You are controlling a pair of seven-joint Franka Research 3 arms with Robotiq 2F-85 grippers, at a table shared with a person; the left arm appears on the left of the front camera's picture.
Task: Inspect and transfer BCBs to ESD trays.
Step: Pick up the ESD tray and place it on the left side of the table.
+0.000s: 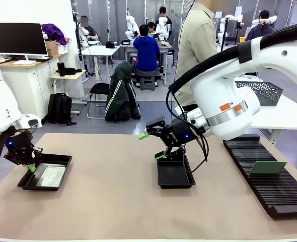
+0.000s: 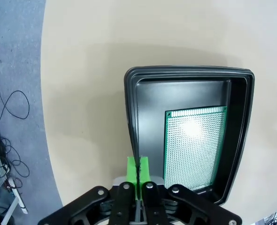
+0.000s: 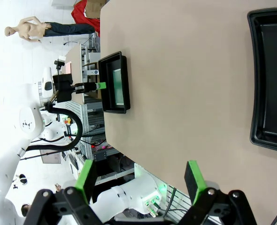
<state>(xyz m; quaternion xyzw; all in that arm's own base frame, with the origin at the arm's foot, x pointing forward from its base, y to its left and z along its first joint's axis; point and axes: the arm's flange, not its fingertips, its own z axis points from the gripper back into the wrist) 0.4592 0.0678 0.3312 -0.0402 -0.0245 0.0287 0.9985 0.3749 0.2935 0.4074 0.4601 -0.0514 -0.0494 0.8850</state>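
My left hand [image 1: 26,162] is at the left of the surface [image 1: 113,201]. Its green pads are pressed together with the rim of the left ESD tray [image 1: 63,157] between them. One BCB [image 1: 52,176] lies flat inside that tray. My right hand [image 1: 152,146] hangs empty, fingers spread apart, above the far edge of the second ESD tray [image 1: 174,176], which holds no board. A second BCB [image 1: 268,167] stands on edge in the black slotted rack [image 1: 279,196] at the right. I judge one transfer done. Next, the right hand must swing to the rack and pinch that board's top edge squarely.
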